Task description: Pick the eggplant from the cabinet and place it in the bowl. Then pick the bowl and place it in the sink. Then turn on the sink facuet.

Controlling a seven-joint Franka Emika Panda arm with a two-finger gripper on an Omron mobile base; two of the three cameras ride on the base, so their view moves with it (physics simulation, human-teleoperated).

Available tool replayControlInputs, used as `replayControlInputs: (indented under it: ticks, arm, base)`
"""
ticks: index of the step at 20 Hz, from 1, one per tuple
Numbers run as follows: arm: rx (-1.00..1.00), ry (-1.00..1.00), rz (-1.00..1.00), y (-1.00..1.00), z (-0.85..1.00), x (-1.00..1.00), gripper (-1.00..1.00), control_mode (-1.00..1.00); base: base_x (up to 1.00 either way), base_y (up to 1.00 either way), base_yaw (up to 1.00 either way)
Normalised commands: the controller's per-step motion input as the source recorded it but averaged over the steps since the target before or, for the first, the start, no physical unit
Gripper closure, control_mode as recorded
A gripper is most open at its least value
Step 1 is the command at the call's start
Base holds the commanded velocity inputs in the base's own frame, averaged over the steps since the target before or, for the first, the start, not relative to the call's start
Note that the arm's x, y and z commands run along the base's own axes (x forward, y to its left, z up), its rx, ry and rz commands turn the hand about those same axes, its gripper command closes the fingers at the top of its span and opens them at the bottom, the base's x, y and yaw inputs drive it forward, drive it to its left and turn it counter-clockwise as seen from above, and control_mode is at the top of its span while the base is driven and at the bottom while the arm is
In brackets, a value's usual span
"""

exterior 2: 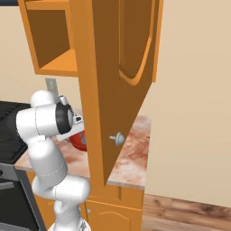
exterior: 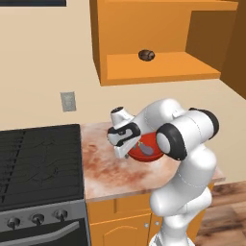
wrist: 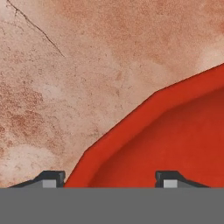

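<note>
The red bowl (exterior: 150, 154) rests on the marbled counter (exterior: 110, 168), and the small grey-purple eggplant (exterior: 145, 148) lies inside it. My gripper (exterior: 127, 153) points down at the bowl's left rim. In the hand view the gripper (wrist: 109, 178) straddles that rim. One fingertip (wrist: 50, 177) sits against the bowl's (wrist: 175, 144) outer edge and the other is over its inside, and the jaws are open around the rim. The orange-brown cabinet (exterior: 158, 67) hangs open above. A sliver of the bowl (exterior 2: 77, 140) shows beside my arm in the right base view.
A dark brown roundish lump (exterior: 146, 55) sits on the cabinet shelf. The black stove (exterior: 38, 163) adjoins the counter on the left. The cabinet door (exterior 2: 117, 90) stands wide open over the counter, close to my arm. A wall outlet (exterior: 68, 101) is behind.
</note>
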Motion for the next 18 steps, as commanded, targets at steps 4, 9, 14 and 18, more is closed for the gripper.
replayControlInputs:
  ticks: [4, 9, 14, 18]
  arm:
    - [0.0, 0.0, 0.0, -0.22, -0.21, 0.0, 1.0, -1.0]
    - [0.0, 0.0, 0.0, -0.21, -0.23, -0.02, 1.0, -1.0]
    - [0.0, -0.03, 0.0, -0.34, -0.18, -0.17, 1.0, -1.0]
    - [0.0, -0.02, 0.01, -0.33, 0.02, -0.23, 1.0, -1.0]
  base:
    - [0.0, 0.0, 0.0]
    - [0.0, 0.0, 0.0]
    - [0.0, 0.0, 0.0]
    - [0.0, 0.0, 0.0]
